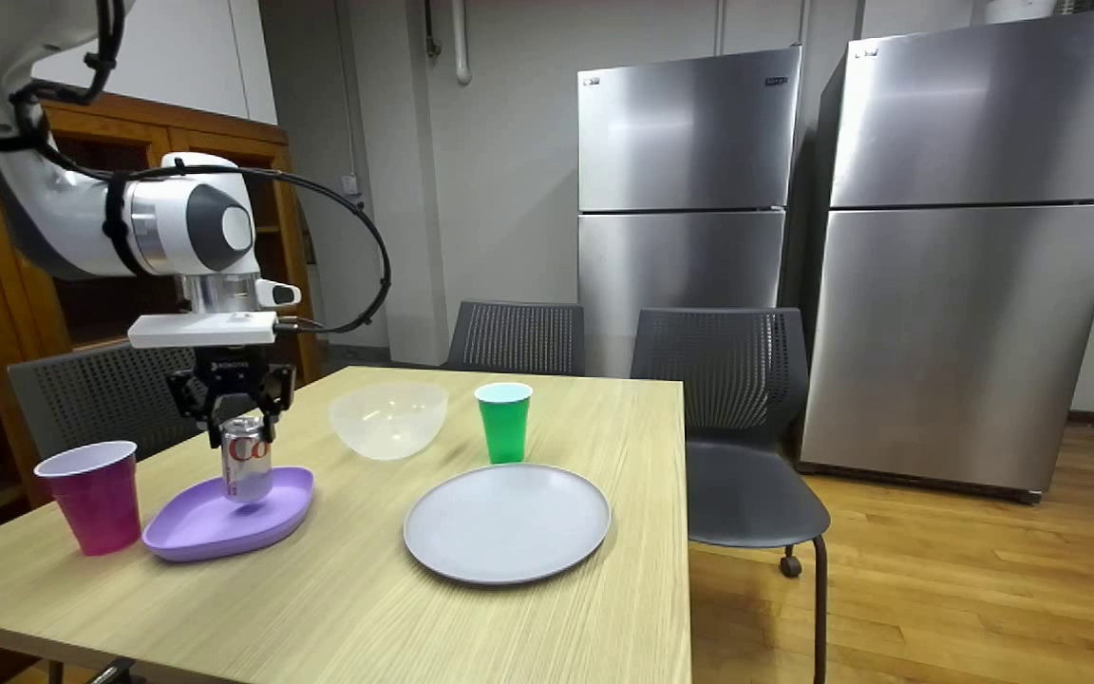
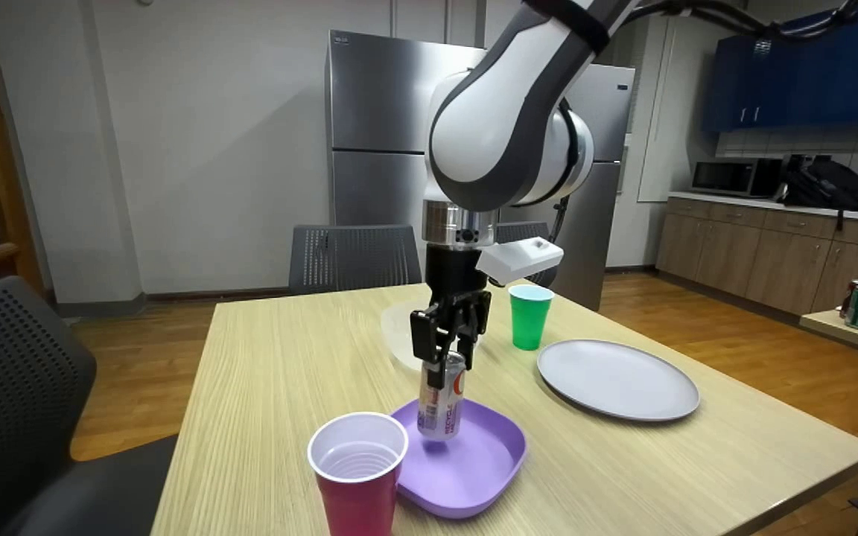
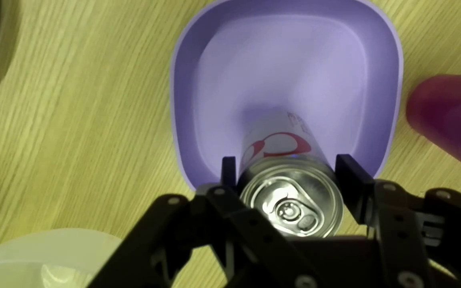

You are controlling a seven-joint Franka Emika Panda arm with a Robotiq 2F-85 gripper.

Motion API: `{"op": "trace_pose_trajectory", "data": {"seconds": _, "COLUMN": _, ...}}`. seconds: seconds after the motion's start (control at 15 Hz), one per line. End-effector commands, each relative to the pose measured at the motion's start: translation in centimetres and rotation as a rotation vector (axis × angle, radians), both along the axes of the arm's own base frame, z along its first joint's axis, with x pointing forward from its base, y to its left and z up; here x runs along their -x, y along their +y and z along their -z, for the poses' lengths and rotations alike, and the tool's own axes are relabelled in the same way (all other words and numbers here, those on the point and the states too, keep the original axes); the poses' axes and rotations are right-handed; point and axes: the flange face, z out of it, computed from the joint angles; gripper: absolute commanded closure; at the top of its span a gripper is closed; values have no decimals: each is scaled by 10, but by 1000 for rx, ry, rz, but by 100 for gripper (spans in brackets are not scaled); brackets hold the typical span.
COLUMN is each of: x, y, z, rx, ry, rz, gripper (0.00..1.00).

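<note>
gripper (image 3: 285,174) clasps a can (image 1: 248,464) over the purple plate (image 3: 286,72), magenta cup (image 1: 91,501) beside its rim (image 3: 399,76)

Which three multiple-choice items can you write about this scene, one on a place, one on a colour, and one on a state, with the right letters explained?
1. Where is the can?
A in the bowl
B over the purple dish
C on the grey plate

2. Which colour is the cup beside the purple dish?
A green
B blue
C magenta

3. How is the hand?
A closed on the can
B wide open and empty
C shut on nothing

1 B: both exterior views show its base within the dish's outline; contact is unclear.
2 C: its outside is magenta in both exterior views.
3 A: in the wrist view, fingers flank the can closely.
</note>
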Motion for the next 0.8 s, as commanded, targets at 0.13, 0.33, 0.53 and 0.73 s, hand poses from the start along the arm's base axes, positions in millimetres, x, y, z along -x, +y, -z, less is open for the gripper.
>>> {"op": "trace_pose_trajectory", "data": {"seconds": 0.13, "x": -12, "y": 0, "z": 13, "rx": 28, "ry": 23, "rz": 54, "gripper": 62}}
{"op": "trace_pose_trajectory", "data": {"seconds": 0.33, "x": -13, "y": 0, "z": 13, "rx": 25, "ry": 20, "rz": 57, "gripper": 62}}
{"op": "trace_pose_trajectory", "data": {"seconds": 0.53, "x": -9, "y": 2, "z": 10, "rx": 29, "ry": 21, "rz": 44, "gripper": 10}}
{"op": "trace_pose_trajectory", "data": {"seconds": 0.73, "x": -6, "y": 3, "z": 4, "rx": 24, "ry": 18, "rz": 31, "gripper": 0}}
